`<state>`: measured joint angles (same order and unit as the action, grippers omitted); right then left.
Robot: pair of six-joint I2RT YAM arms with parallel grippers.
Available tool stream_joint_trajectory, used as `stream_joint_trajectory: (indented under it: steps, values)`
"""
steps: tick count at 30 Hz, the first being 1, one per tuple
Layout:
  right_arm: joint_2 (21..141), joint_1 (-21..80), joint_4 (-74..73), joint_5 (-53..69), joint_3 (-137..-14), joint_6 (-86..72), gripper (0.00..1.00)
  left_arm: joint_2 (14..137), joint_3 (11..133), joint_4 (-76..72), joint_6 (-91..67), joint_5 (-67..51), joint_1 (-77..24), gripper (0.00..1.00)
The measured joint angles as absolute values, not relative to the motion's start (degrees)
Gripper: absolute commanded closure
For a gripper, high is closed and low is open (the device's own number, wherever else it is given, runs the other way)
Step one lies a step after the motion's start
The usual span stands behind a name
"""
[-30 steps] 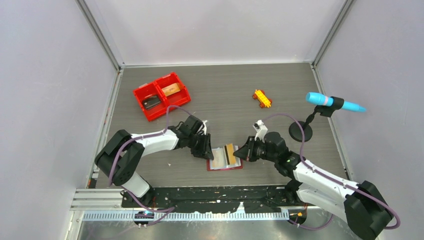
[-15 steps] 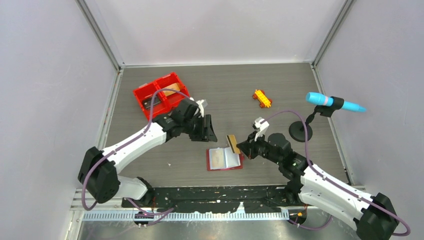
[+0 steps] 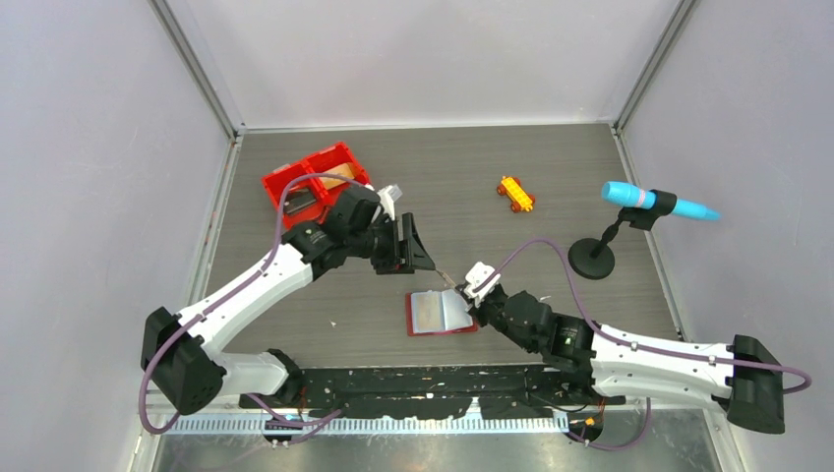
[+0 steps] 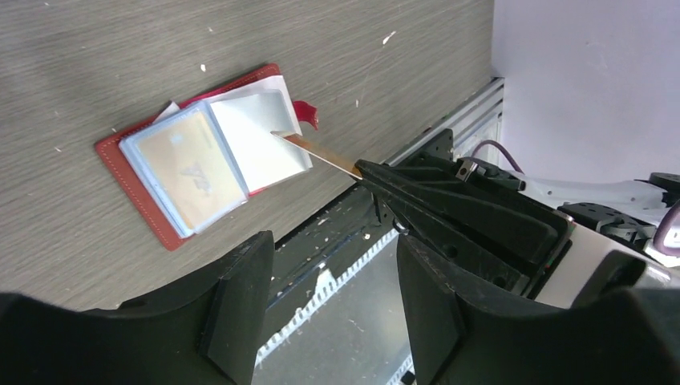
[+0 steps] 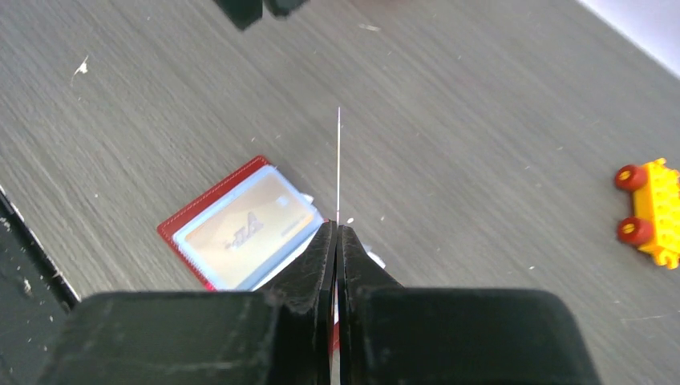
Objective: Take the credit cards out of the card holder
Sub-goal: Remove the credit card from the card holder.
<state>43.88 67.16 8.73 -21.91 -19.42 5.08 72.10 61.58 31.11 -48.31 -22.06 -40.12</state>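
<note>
Pinched tight, the right gripper [image 5: 337, 228] has its fingers pressed on a thin orange-yellow credit card [image 4: 321, 154], seen edge-on from its own wrist as a fine line [image 5: 338, 160]. That card is up off the table, just over the back edge of the card holder [image 3: 442, 313]. And the holder lies open and flat on the grey wood-grain table [image 3: 511, 157], dark red rim showing, a second orange-yellow card [image 4: 192, 168] behind its clear sleeve! Over on the other side, the left gripper [image 3: 418, 250] hovers above the table just beyond the holder, fingers spread wide and carrying nothing. Farther back sit a red two-compartment bin [image 3: 317, 187], an orange-yellow toy vehicle [image 3: 514, 193] and a blue microphone on a stand [image 3: 629, 211].
</note>
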Motion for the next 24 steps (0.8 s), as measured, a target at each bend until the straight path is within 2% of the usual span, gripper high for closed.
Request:
stream_joint_trajectory:
  steps: [13, 21, 24]
  values:
    - [50.15, 75.88, 10.13, -32.73, -24.62, 10.70, 0.95, 75.77, 59.09, 26.06, -51.66, -26.52, -40.12, 0.42]
    - [52.53, 78.06, 10.74, -35.16, -25.47, 11.84, 0.95, 76.27, 56.47, 22.92, -53.69, -28.47, -40.12, 0.52]
    - [52.53, 78.35, 11.97, -35.27, -25.47, 11.90, 0.95, 76.29, 55.72, 22.55, -53.98, -28.73, -40.12, 0.63]
